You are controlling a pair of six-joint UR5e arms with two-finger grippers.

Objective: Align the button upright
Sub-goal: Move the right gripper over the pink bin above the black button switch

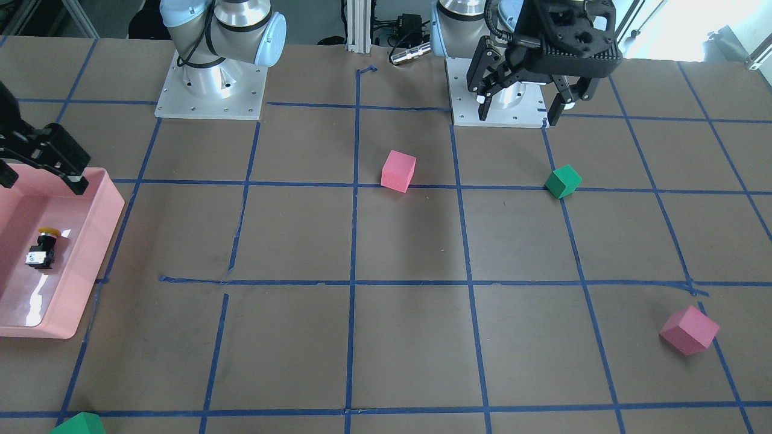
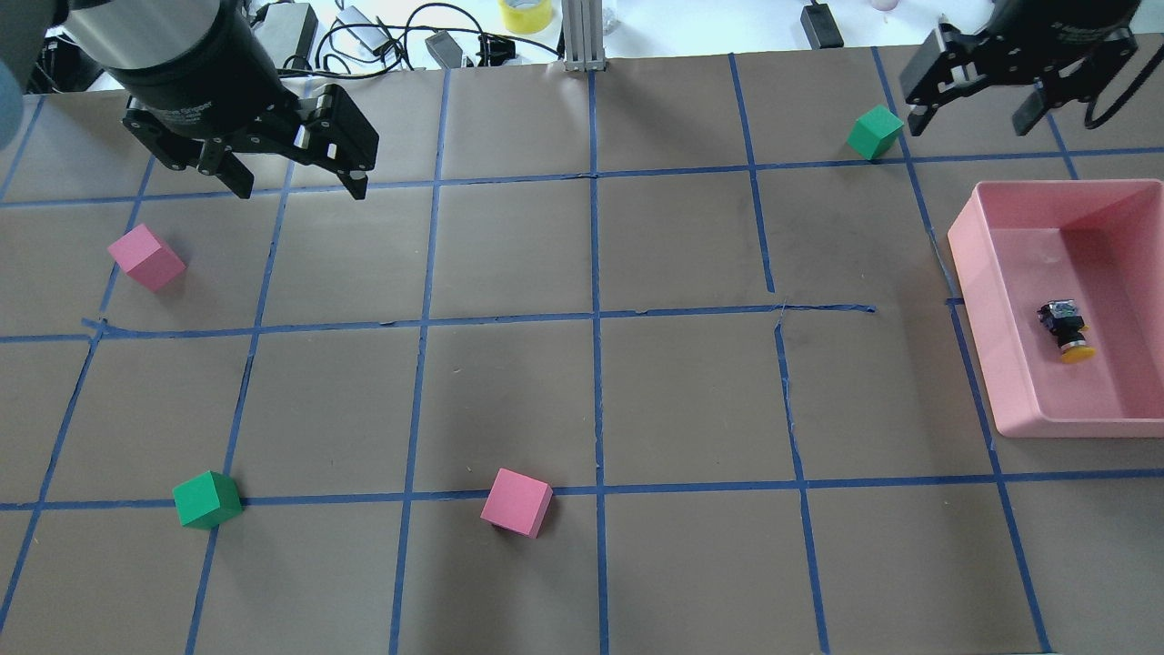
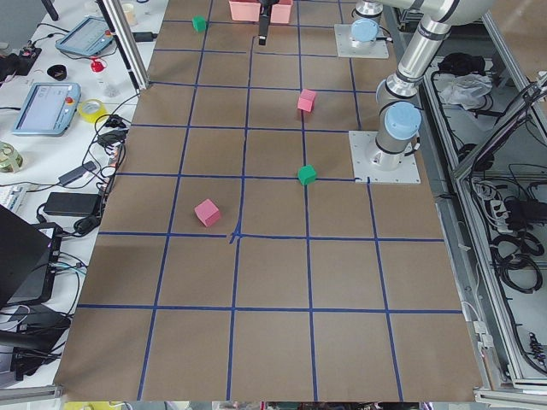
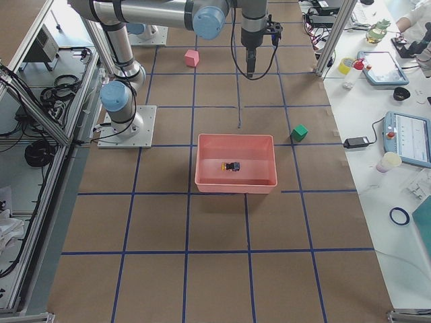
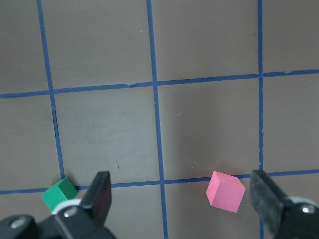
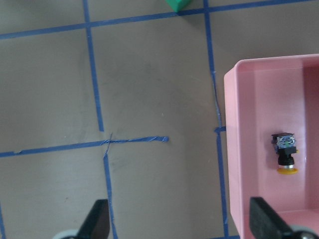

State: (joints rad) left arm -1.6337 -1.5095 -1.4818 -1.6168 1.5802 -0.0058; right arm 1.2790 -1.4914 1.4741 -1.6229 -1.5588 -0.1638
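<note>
The button (image 2: 1066, 329) lies on its side inside the pink tray (image 2: 969, 238), its yellow cap towards the robot and its silvery base away. It also shows in the front view (image 1: 42, 248), the right side view (image 4: 232, 166) and the right wrist view (image 6: 285, 154). My right gripper (image 2: 968, 123) is open and empty, raised beyond the tray's far left corner; in the front view (image 1: 42, 184) it hangs over the tray's far end. My left gripper (image 2: 298, 189) is open and empty, high over the table's left half (image 1: 518, 116).
Foam cubes stand on the taped grid: a pink cube (image 2: 145, 257) and a green cube (image 2: 207, 499) on the left, a pink cube (image 2: 516, 502) near the middle front, and a green cube (image 2: 875, 132) close to the right gripper. The tray walls (image 6: 232, 149) are tall.
</note>
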